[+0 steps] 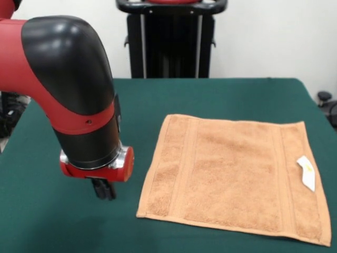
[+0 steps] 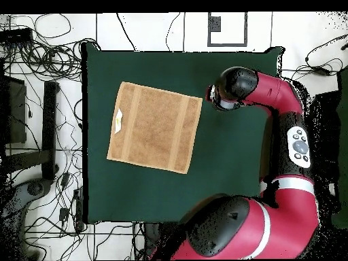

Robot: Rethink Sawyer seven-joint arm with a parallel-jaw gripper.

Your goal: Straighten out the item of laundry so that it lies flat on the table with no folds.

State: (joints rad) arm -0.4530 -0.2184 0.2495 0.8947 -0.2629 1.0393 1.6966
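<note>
The orange-tan terry towel point(image 1: 237, 176) lies spread flat on the dark green table point(image 1: 158, 95), with woven border bands near both short edges and a small white label point(image 1: 306, 172) near its right edge. In the overhead view the towel point(image 2: 155, 126) lies left of centre with the label point(image 2: 118, 119) at its left edge. My gripper point(image 1: 104, 190) hangs low over the table just left of the towel's near-left corner, apart from it. Only dark tips show under the red wrist. In the overhead view the arm's head point(image 2: 231, 88) hides the gripper.
A black stand point(image 1: 171, 39) rises behind the table's far edge. Cables point(image 2: 47, 61) lie on the floor beside the table in the overhead view. The robot's arm point(image 2: 292, 136) reaches along the table's right side there.
</note>
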